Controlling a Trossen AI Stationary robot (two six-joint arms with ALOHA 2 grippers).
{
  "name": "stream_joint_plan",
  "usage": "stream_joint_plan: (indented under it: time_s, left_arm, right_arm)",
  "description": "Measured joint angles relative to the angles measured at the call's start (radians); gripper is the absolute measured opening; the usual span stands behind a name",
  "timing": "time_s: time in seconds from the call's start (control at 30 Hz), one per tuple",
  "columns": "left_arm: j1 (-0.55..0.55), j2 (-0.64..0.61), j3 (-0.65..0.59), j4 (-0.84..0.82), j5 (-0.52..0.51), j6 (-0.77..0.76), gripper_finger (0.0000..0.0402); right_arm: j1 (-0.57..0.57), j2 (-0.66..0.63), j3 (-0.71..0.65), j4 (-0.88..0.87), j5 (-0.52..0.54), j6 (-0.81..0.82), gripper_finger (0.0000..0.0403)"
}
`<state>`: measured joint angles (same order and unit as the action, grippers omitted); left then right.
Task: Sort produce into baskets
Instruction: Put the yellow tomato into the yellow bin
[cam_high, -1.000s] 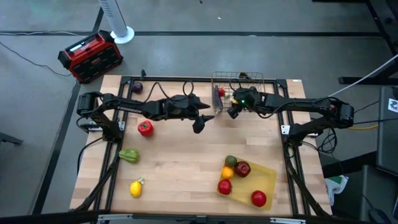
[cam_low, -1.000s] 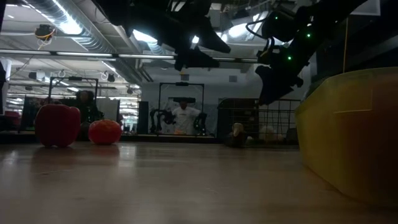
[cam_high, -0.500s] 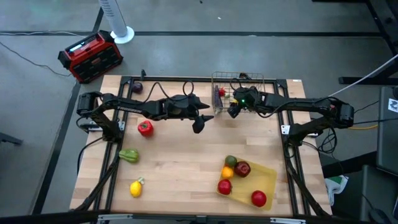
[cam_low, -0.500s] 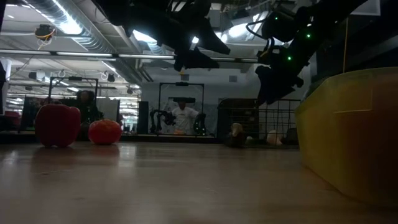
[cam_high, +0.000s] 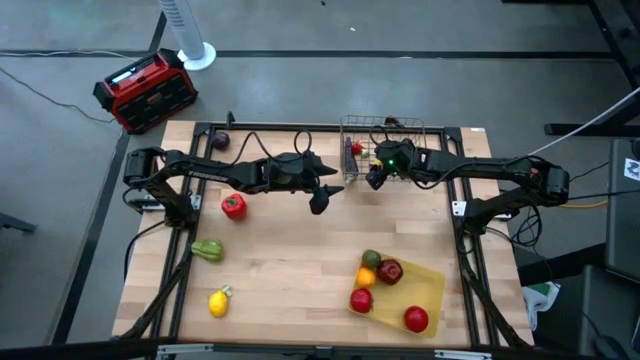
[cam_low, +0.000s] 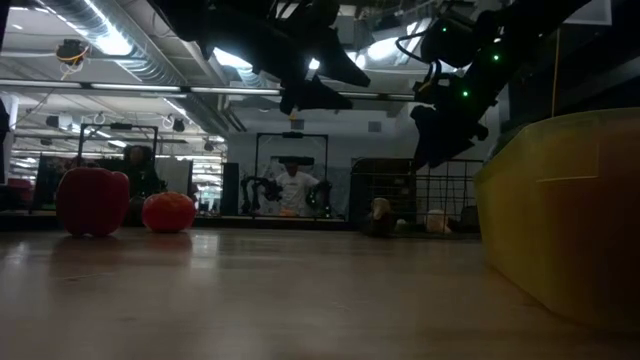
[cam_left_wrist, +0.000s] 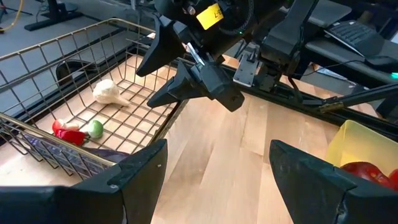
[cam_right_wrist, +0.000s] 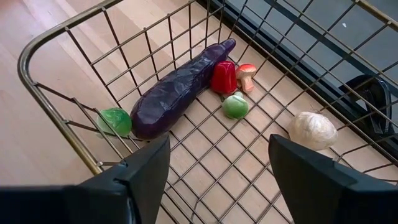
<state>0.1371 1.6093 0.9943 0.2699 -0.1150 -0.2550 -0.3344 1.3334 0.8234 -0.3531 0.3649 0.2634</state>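
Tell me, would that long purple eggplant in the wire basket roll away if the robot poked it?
Probably not far. The eggplant is long and lies flat on the basket's wire grid, so it would likely slide or pivot. Its skin looks glossy, so maybe slippery. The red piece beside it might block it.

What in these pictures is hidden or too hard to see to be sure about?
- High view: the wire basket's contents, partly covered by the right gripper.
- Low view: the yellow tray's contents, hidden by its own wall.
- Low view: items in the basket, too small and dark.
- Left wrist view: the tray, cut off by the edge.
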Motion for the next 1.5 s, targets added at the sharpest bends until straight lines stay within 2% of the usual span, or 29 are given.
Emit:
stream_joint_plan:
  time_s: [0.13, 0.33, 0.57, 0.97, 1.07, 1.2, 1.27, 1.5]
  left_arm:
    - [0.002, 0.0, 0.0, -0.01, -0.001, 0.002, 0.0279]
    - [0.039, -0.003, 0.0, -0.168, -0.005, 0.073, 0.0279]
    - [0.09, -0.045, 0.0, -0.347, 0.024, -0.219, 0.0278]
    - [0.161, -0.229, 0.0, -0.785, 0.023, -0.294, 0.0279]
    - [0.173, -0.272, 0.0, -0.88, 0.019, -0.294, 0.03]
    - [0.193, -0.31, 0.0, -0.998, 0.019, -0.308, 0.0372]
    - [0.2, -0.326, 0.0, -1.037, 0.016, -0.298, 0.0392]
    - [0.249, -0.335, -0.005, -1.176, -0.032, -0.259, 0.0371]
  right_arm:
    - [0.0, 0.0, 0.0, 0.0, 0.0, 0.0, 0.0269]
    - [0.0, 0.0, 0.0, 0.0, 0.0, 0.0, 0.0269]
    - [0.0, 0.0, 0.0, 0.003, 0.0, -0.001, 0.0269]
    - [0.0, 0.0, 0.0, 0.005, -0.002, -0.001, 0.0269]
    - [0.0, 0.0, 0.0, 0.005, -0.003, -0.001, 0.0269]
    - [0.0, 0.0, 0.0, 0.006, -0.003, -0.001, 0.0269]
    - [0.0, 0.0, 0.0, 0.006, -0.003, -0.001, 0.0269]
    - [0.0, 0.0, 0.0, 0.006, -0.003, -0.001, 0.0269]
